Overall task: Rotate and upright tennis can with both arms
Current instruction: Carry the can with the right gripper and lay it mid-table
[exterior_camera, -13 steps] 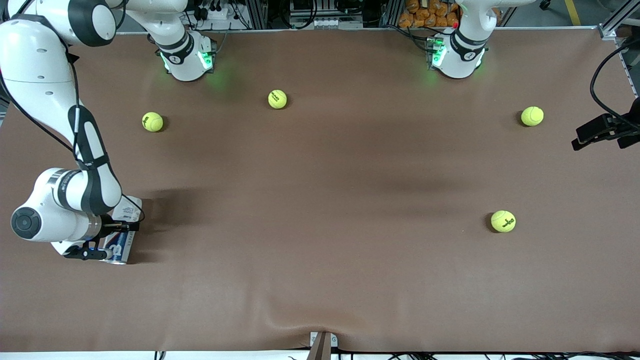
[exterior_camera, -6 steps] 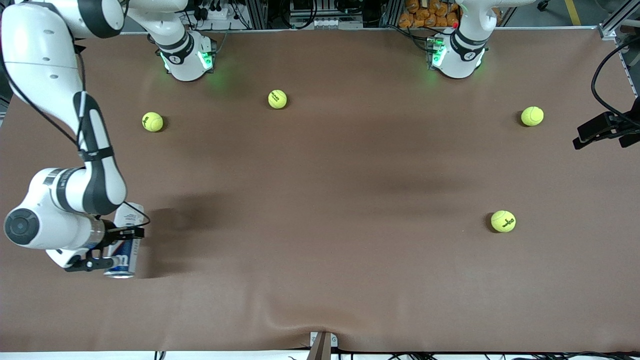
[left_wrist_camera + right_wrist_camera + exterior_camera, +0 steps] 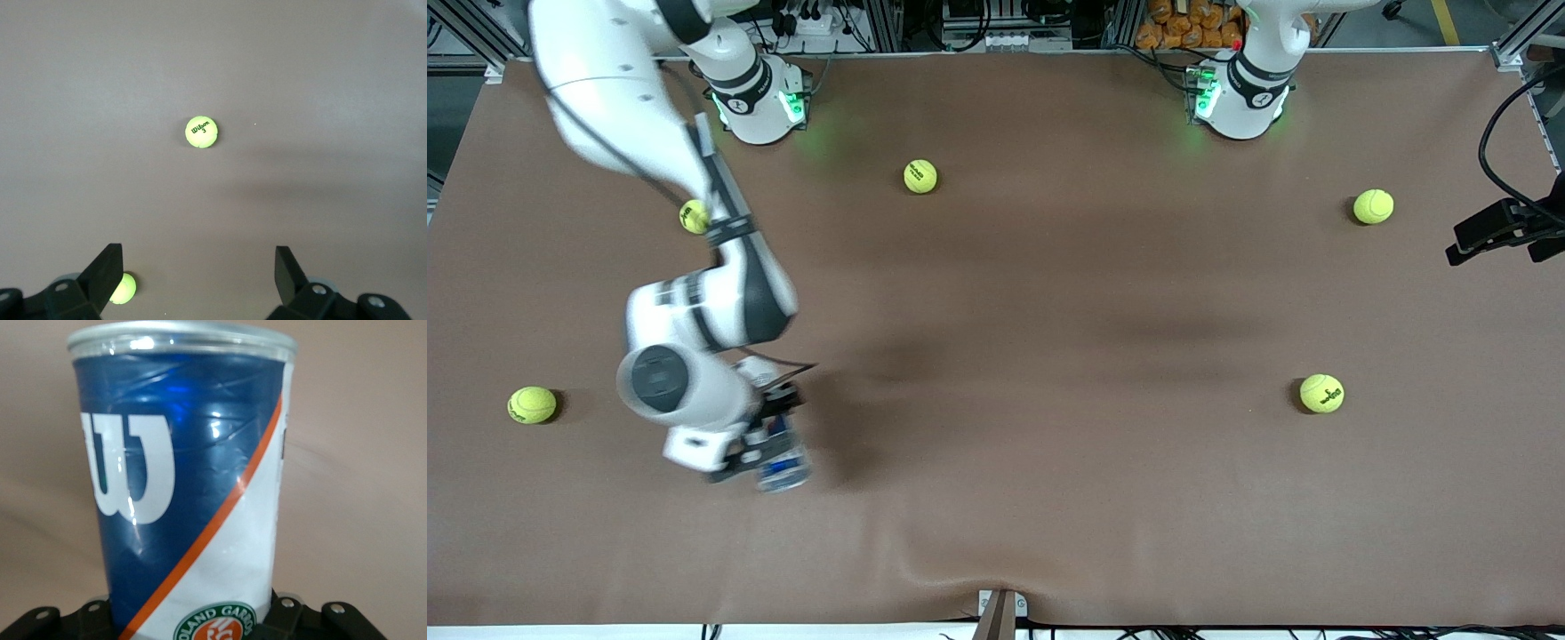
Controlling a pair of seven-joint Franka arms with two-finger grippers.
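Note:
My right gripper (image 3: 769, 447) is shut on the tennis can (image 3: 784, 467), a clear tube with a navy, white and orange label and a large white "W". It holds the can low over the brown table (image 3: 1049, 498), near the front edge and on the right arm's side. The right wrist view shows the can (image 3: 187, 487) filling the picture. Its silver rim (image 3: 180, 340) points away from the hand, and black fingers (image 3: 283, 617) hug the can's sides. My left gripper (image 3: 199, 259) hangs open and empty high over the left arm's end of the table.
Several yellow-green tennis balls lie on the cloth: one (image 3: 920, 176) near the bases, one (image 3: 694, 216) partly hidden by the right arm, one (image 3: 532, 404) at the right arm's end and two (image 3: 1373, 206) (image 3: 1321, 393) toward the left arm's end.
The right arm has swung the can from the right arm's end of the table toward the middle. That uncovered a ball there. The left gripper has stayed put.

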